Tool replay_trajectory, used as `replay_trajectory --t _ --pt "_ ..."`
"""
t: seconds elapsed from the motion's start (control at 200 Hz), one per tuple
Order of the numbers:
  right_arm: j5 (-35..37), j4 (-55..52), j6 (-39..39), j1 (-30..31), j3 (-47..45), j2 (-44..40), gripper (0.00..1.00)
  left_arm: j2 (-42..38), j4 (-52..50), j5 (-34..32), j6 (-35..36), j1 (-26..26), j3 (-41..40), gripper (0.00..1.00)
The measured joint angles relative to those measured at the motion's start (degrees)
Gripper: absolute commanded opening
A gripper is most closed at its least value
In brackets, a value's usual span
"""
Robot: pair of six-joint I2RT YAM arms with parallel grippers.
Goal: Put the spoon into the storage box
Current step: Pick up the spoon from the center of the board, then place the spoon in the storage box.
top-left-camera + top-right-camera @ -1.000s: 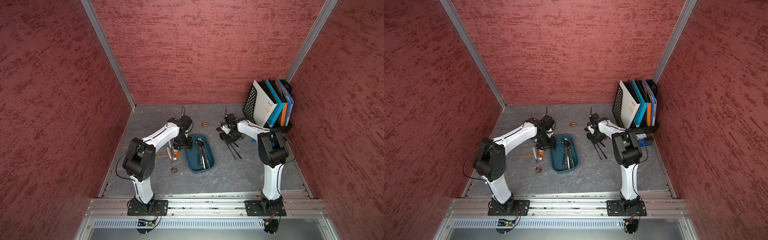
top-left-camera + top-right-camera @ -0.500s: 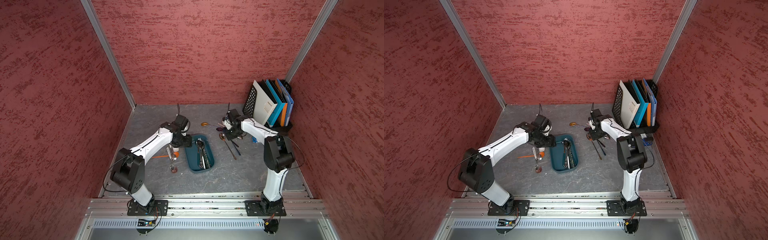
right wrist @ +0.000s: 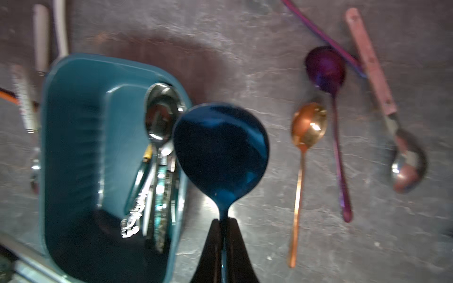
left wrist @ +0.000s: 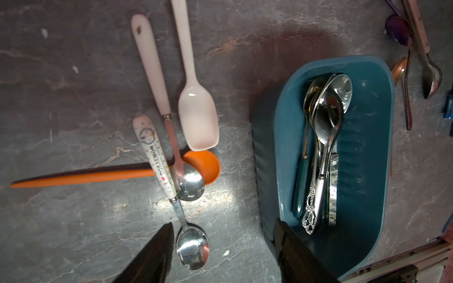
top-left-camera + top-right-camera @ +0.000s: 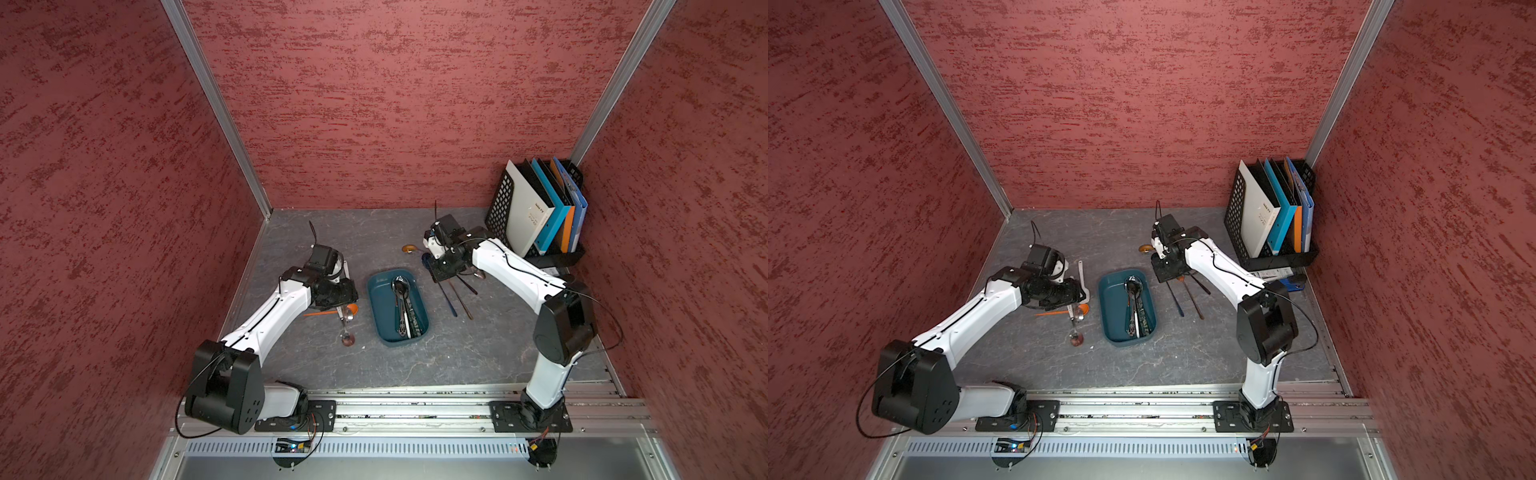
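Everything is placed here by the storage box (image 5: 381, 309), the teal tray lying on the grey counter (image 5: 324, 365) between the two arms.

Left of the box lies a small heap of spoons. An orange spoon (image 4: 98, 175) lies crosswise, its bowl toward the box. A Doraemon-handled spoon (image 4: 157, 156) and a pink-handled metal spoon (image 4: 152, 61) cross over it. A pale pink plastic spoon (image 4: 196, 117) lies between those and the box, clear of its wall.

The left claw (image 4: 223, 223) hangs above the gap between this heap and the box. Its jaws are spread and hold nothing. In the left wrist view one finger stands beside the Doraemon spoon's bowl and the other overlaps the box's left wall.

Inside the box, several metal spoons (image 4: 326, 122) lie lengthwise along its right half, and its left half is bare.

Just right of the box's far right corner, the right claw (image 3: 224, 221) is pressed together on the neck of the blue spoon (image 3: 220, 152). In the right wrist view the spoon's bowl overlaps the box's right rim. The spoon is not in the box.

Farther right of the box, a copper spoon (image 3: 308, 125), a purple spoon (image 3: 326, 68) and a wood-handled spoon (image 3: 370, 63) lie on the counter. Well right of the box, against the far corner, stands a black file rack (image 5: 500, 203) with folders.
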Motion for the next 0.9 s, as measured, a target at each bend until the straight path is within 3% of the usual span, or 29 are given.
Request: replay_trajectory --t 0.281,0.626,0.902 --pt "-4.55 1.27 7.52 5.49 1.99 5.68 0.0 -3.19 0.0 1.11 -2.19 3.74 -2.95 0.68" --pt "-5.6 2.62 10.75 6.05 2.21 10.25 0.0 -3.37 0.02 2.56 -2.36 4.04 -3.3 0.68" --pt "-5.99 1.9 10.93 6.05 8.63 17.59 0.0 -3.3 0.02 2.97 -2.38 4.07 -3.39 0.68"
